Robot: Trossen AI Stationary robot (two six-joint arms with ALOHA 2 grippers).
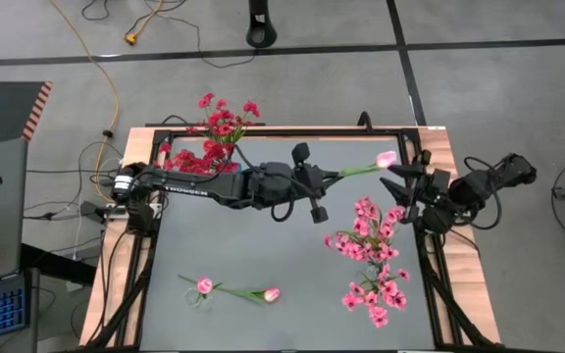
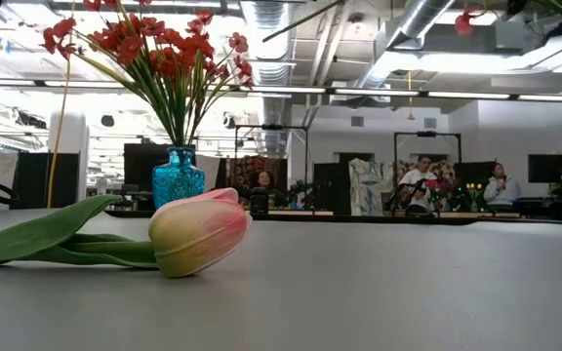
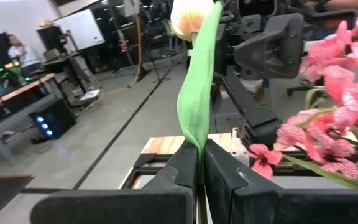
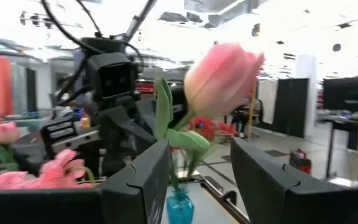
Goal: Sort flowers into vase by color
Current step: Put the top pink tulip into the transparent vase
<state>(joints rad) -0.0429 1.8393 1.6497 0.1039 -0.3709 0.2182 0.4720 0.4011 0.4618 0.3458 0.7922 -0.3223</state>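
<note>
My left gripper [image 1: 332, 178] reaches across the table's middle and is shut on a pale pink tulip [image 1: 386, 159], held in the air. My right gripper [image 4: 197, 174] is open at the table's right side. Its fingertips are close by the tulip's bud [image 4: 222, 78] and touch nothing. Red flowers [image 1: 219, 127] stand in a blue vase [image 2: 179, 175] at the far left. A pink cluster [image 1: 371, 260] stands at the right. Two more tulips [image 1: 204, 286] [image 1: 271, 294] lie on their sides near the near edge; the low view shows one tulip [image 2: 198, 234]. My left gripper pinches the tulip's green stem and leaf [image 3: 199, 155] between its two fingers [image 3: 182, 171], well below the bud. The fingers come level from the table's left. The tulip is lifted clear, and its stem runs on past the fingertips toward the right arm, bud [image 3: 188, 18] at the far end.
The pink cluster [image 3: 334, 124] is just on the near side of the held tulip and of my right gripper [image 1: 397, 176]. A black frame [image 1: 263, 129] runs along the table's edges. The grey table top [image 1: 233, 245] between the lying tulips and my left arm is bare.
</note>
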